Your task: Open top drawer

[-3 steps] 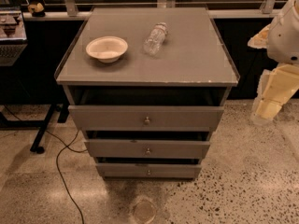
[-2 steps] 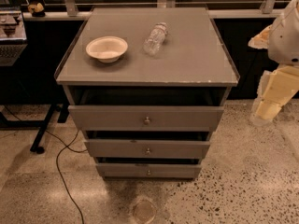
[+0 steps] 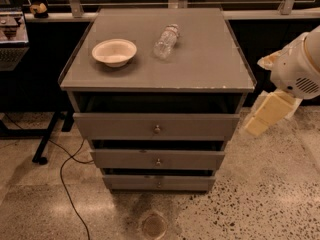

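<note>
Only my gripper's budged in the last second. The cabinet (image 3: pixel 200 59) looks the same, and its top drawer (image 3: pixel 115 126) is already pulled out a bit, dark gap behind the front, but I'm still only approaching it. The gripper (image 3: pixel 265 116) hangs right of the cabinet, not touching the knob (image 3: pixel 157 129). It's open.
</note>
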`<state>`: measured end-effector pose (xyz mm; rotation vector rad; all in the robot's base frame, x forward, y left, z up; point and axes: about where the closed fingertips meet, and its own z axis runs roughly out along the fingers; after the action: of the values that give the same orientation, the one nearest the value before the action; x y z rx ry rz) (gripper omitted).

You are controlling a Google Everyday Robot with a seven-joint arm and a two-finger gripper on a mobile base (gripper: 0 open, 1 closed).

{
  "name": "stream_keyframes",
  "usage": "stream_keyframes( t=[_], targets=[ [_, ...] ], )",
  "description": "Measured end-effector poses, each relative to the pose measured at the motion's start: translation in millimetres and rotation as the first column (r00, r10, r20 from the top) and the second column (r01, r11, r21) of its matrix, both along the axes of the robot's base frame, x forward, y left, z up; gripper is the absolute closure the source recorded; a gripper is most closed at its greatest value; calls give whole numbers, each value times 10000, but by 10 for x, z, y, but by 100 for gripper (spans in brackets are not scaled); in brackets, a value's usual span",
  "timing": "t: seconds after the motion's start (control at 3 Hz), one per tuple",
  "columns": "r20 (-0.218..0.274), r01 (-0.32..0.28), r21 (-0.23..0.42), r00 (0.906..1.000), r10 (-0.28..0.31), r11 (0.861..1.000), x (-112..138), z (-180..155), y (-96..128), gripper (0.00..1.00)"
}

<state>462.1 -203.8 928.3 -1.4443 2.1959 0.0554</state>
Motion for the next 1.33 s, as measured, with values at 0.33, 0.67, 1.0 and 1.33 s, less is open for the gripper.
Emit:
stream_keyframes(
  t=[0.33, 0.67, 1.0, 1.33],
  targets=[
    [324, 1330, 1308, 9899, -1383, 9825, 296, -128, 52, 0],
    [-20, 2737, 2428, 9595, -2817, 9307, 546, -273, 82, 0],
    [-13, 2904, 2528, 9540, -2998, 9229, 554, -234, 87, 0],
    [-12, 2902, 2527, 9540, -2997, 9230, 554, -234, 87, 19]
  ],
)
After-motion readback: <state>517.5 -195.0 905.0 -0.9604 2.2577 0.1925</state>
